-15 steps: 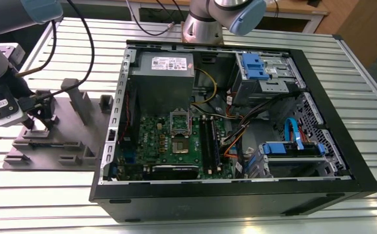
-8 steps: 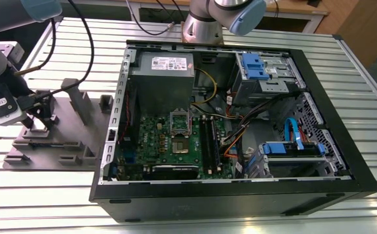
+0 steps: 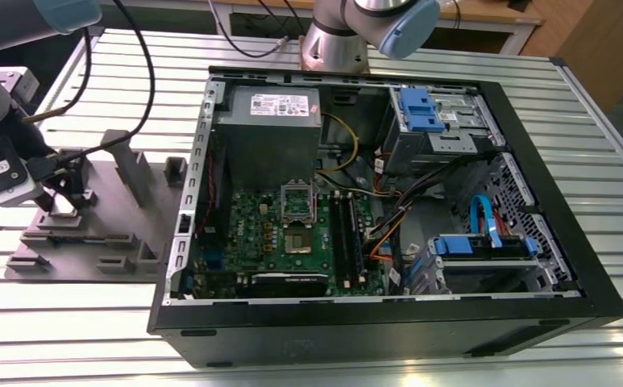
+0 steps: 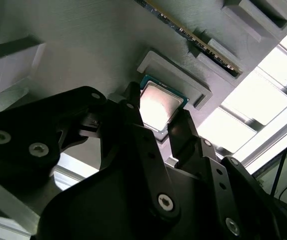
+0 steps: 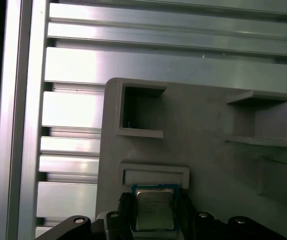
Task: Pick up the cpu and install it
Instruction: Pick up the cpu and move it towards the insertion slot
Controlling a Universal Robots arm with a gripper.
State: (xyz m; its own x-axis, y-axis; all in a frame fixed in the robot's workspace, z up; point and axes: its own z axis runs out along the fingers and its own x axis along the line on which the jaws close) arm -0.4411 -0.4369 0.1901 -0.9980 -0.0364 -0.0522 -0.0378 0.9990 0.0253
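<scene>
cpu [image 5: 154, 210] in grey holder [image 5: 208, 150], claw [image 5: 155, 200] tight against its two sides

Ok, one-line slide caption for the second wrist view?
Pincer poised at the cpu, which sits in the grey fixture.

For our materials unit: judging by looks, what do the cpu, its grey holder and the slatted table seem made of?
The cpu: silvery top with soft glare, likely metal; teal-green rim, perhaps circuit board. The grey holder: matt, uniform, probably plastic. The slatted table: bright, reflective ribs, probably aluminium.
</scene>
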